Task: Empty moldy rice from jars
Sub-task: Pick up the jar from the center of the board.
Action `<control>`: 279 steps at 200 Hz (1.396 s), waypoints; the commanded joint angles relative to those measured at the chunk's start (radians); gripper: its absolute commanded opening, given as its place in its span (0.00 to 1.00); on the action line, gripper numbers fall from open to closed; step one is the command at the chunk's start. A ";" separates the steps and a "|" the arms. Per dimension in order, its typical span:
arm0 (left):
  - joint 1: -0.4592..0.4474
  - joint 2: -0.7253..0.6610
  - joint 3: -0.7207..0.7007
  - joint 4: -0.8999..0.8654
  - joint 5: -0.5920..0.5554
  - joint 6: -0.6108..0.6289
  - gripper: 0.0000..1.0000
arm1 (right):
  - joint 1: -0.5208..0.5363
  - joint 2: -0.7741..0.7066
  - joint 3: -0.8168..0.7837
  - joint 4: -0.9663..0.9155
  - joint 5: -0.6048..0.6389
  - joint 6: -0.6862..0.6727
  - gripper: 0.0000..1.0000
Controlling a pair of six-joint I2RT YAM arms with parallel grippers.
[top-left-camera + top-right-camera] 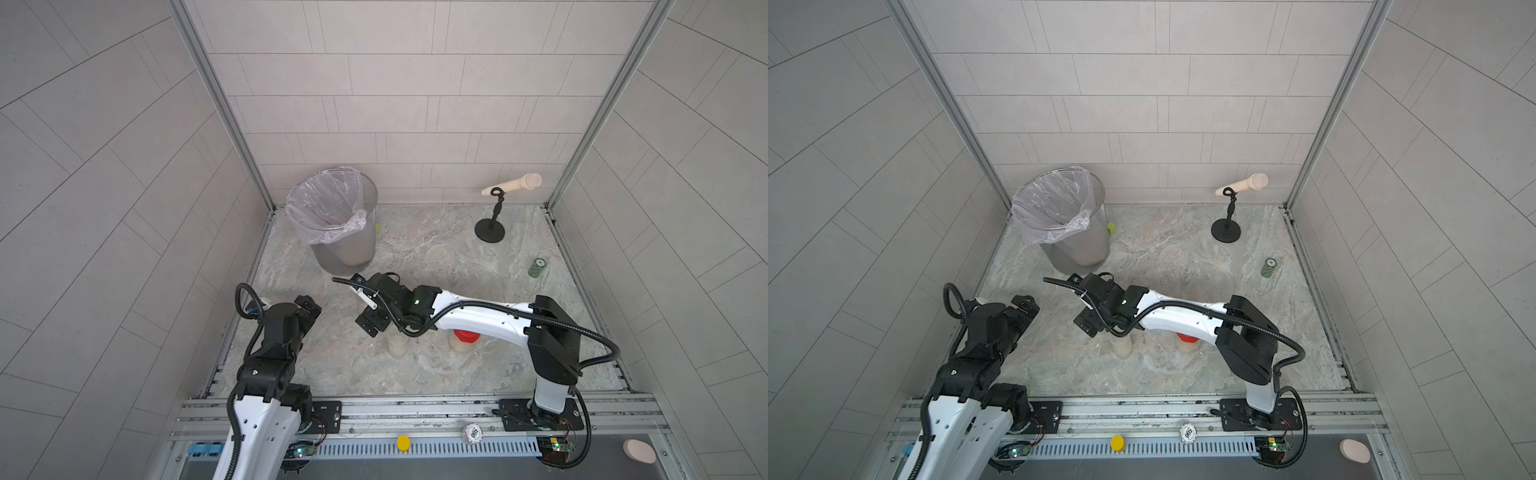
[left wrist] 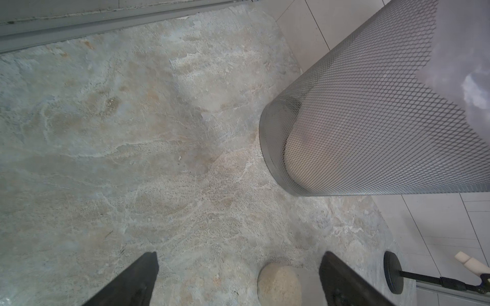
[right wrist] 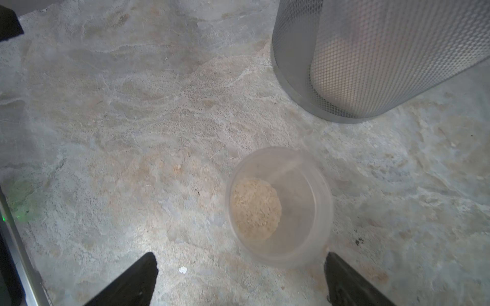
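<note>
Fingers [image 3: 127, 283] of the right gripper [image 3: 240, 254] stand spread wide with nothing between them, hanging above the table [image 3: 132, 132]. Just ahead of their tips in the right wrist view sits a clear jar [image 3: 278, 206], upright, with a small heap of rice [image 3: 256, 209] lying to one side of its bottom. I cannot tell whether a clear lid covers it. The mesh bin [image 3: 358, 66] stands near the jar but apart from it.

The left gripper [image 2: 238, 253] is open as well and holds nothing. Its fingers [image 2: 342, 280] frame bare table and a grainy beige round [image 2: 279, 284] at the edge of the picture. That round is probably the rice in one of the jars, though I cannot say which.

In a top view two more jars stand closer to the robot's base: a second jar [image 1: 397, 345] with pale contents, and a red-lidded jar [image 1: 465, 336] half hidden under the right arm. A pale mass shows through the mesh at the foot of the bin; I cannot tell what it is.

My reading is that the job is at its approach step, with the right gripper lining up on the jar nearest the bin and no grasp made yet. The next move calls for lowering the open fingers on either side of the jar's wall and closing firmly on it. If there is a lid, the left gripper would have to take it off. The jar then has to be carried over the plastic liner [image 1: 328, 208] and tipped well past level, since damp rice may cling to the bottom.
</note>
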 commanded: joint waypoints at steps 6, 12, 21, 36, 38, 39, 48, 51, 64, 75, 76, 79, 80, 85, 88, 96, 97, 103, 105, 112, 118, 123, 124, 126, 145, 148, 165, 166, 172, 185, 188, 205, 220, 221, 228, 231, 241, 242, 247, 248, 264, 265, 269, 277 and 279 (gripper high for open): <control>-0.001 -0.028 -0.001 0.019 -0.005 0.045 1.00 | -0.013 0.055 0.073 -0.021 0.021 -0.008 1.00; 0.000 -0.033 0.002 0.015 -0.005 0.061 1.00 | -0.019 0.066 0.082 -0.016 0.018 -0.004 1.00; -0.002 -0.041 0.010 -0.001 -0.012 0.075 1.00 | -0.026 0.081 0.095 -0.013 0.016 0.002 1.00; -0.001 -0.061 0.014 -0.010 -0.013 0.102 1.00 | -0.034 0.101 0.114 -0.015 0.010 0.005 0.99; -0.001 -0.063 0.013 -0.010 -0.012 0.106 1.00 | -0.035 0.103 0.116 -0.014 0.011 0.005 0.99; 0.000 -0.064 0.013 -0.009 -0.010 0.107 1.00 | -0.036 0.104 0.118 -0.014 0.011 0.005 0.99; -0.001 -0.080 0.011 0.001 0.003 0.125 1.00 | -0.041 0.114 0.125 -0.014 0.020 0.010 0.99; -0.002 -0.086 0.010 0.003 0.003 0.129 1.00 | -0.043 0.118 0.127 -0.012 0.021 0.013 1.00; -0.001 -0.114 0.007 0.000 0.001 0.135 1.00 | -0.052 0.126 0.131 -0.001 0.020 0.019 1.00; -0.001 -0.140 0.004 0.001 0.004 0.148 1.00 | -0.061 0.133 0.133 0.013 0.012 0.022 1.00; 0.000 -0.141 0.004 0.000 0.005 0.150 1.00 | -0.062 0.133 0.134 0.014 0.011 0.022 0.99; -0.001 -0.149 0.003 0.000 0.005 0.153 1.00 | -0.063 0.134 0.135 0.018 0.006 0.022 0.99; -0.001 -0.151 0.002 0.001 0.006 0.154 1.00 | -0.063 0.135 0.136 0.018 0.005 0.022 1.00; -0.001 -0.160 0.001 0.000 0.006 0.159 1.00 | -0.068 0.141 0.142 0.020 -0.001 0.023 0.99; -0.001 -0.165 0.001 -0.001 0.004 0.161 1.00 | -0.070 0.145 0.146 0.019 -0.004 0.024 0.99; -0.002 -0.176 0.001 -0.011 -0.005 0.161 1.00 | -0.074 0.156 0.162 0.009 -0.009 0.026 0.98; -0.002 -0.178 0.002 -0.012 -0.005 0.161 1.00 | -0.074 0.157 0.163 0.008 -0.010 0.026 0.98; -0.001 -0.184 0.000 -0.013 -0.006 0.162 1.00 | -0.075 0.164 0.173 0.001 -0.013 0.025 0.97; 0.000 -0.186 -0.001 -0.012 -0.004 0.163 1.00 | -0.076 0.166 0.176 -0.001 -0.014 0.024 0.97; -0.001 -0.190 -0.005 -0.006 0.002 0.162 1.00 | -0.074 0.174 0.184 -0.004 -0.018 0.024 0.96; -0.001 -0.191 -0.005 -0.007 -0.002 0.160 1.00 | -0.076 0.177 0.190 -0.005 -0.021 0.024 0.96; 0.000 -0.193 -0.005 -0.010 -0.004 0.160 1.00 | -0.076 0.181 0.197 -0.009 -0.024 0.024 0.95; 0.000 -0.193 -0.005 -0.010 -0.004 0.161 1.00 | -0.076 0.181 0.198 -0.010 -0.025 0.023 0.95; -0.002 -0.192 -0.005 -0.010 -0.004 0.161 1.00 | -0.076 0.182 0.202 -0.011 -0.026 0.023 0.94; 0.000 -0.185 -0.007 -0.011 -0.013 0.163 1.00 | -0.077 0.190 0.218 -0.020 -0.038 0.025 0.89; -0.001 -0.186 -0.008 -0.011 -0.014 0.163 1.00 | -0.077 0.193 0.220 -0.024 -0.038 0.025 0.88; -0.001 -0.186 0.000 -0.010 -0.020 0.167 1.00 | -0.079 0.203 0.231 -0.046 -0.046 0.030 0.84; 0.000 -0.187 0.000 -0.011 -0.021 0.167 1.00 | -0.080 0.204 0.230 -0.047 -0.047 0.032 0.84; -0.002 -0.191 0.000 -0.009 -0.023 0.169 1.00 | -0.080 0.205 0.226 -0.048 -0.050 0.035 0.84; 0.000 -0.201 0.005 -0.007 -0.027 0.170 1.00 | -0.080 0.204 0.215 -0.046 -0.058 0.044 0.84; 0.000 -0.202 0.006 -0.006 -0.027 0.172 1.00 | -0.080 0.202 0.212 -0.046 -0.059 0.046 0.84; -0.001 -0.202 0.013 -0.004 -0.017 0.194 1.00 | -0.081 0.200 0.198 -0.042 -0.059 0.054 0.84; -0.002 -0.194 0.024 -0.008 -0.008 0.207 1.00 | -0.083 0.194 0.185 -0.039 -0.057 0.057 0.84; -0.002 -0.194 0.024 -0.007 -0.006 0.207 1.00 | -0.083 0.194 0.184 -0.038 -0.057 0.057 0.84; -0.001 -0.191 0.022 0.002 0.005 0.211 1.00 | -0.084 0.189 0.180 -0.038 -0.057 0.057 0.81; -0.001 -0.190 0.020 0.007 0.011 0.214 1.00 | -0.085 0.188 0.179 -0.037 -0.059 0.057 0.80; -0.002 -0.190 0.013 0.028 0.042 0.224 1.00 | -0.088 0.183 0.173 -0.037 -0.059 0.057 0.75; -0.002 -0.190 0.012 0.031 0.045 0.225 1.00 | -0.088 0.183 0.174 -0.037 -0.059 0.057 0.74; -0.003 -0.191 0.007 0.044 0.061 0.229 1.00 | -0.091 0.180 0.171 -0.037 -0.060 0.057 0.70; -0.002 -0.191 0.006 0.046 0.064 0.230 1.00 | -0.091 0.179 0.171 -0.037 -0.060 0.057 0.69; -0.003 -0.197 -0.007 0.072 0.092 0.235 1.00 | -0.099 0.166 0.157 -0.028 -0.058 0.066 0.58; -0.003 -0.197 -0.009 0.074 0.093 0.235 1.00 | -0.100 0.164 0.156 -0.027 -0.059 0.067 0.58; -0.002 -0.198 -0.010 0.077 0.095 0.234 1.00 | -0.104 0.159 0.150 -0.023 -0.062 0.070 0.56; -0.002 -0.199 -0.015 0.084 0.099 0.234 1.00 | -0.111 0.147 0.135 -0.010 -0.067 0.076 0.51; -0.002 -0.199 -0.016 0.088 0.102 0.234 0.99 | -0.113 0.144 0.131 -0.006 -0.070 0.078 0.50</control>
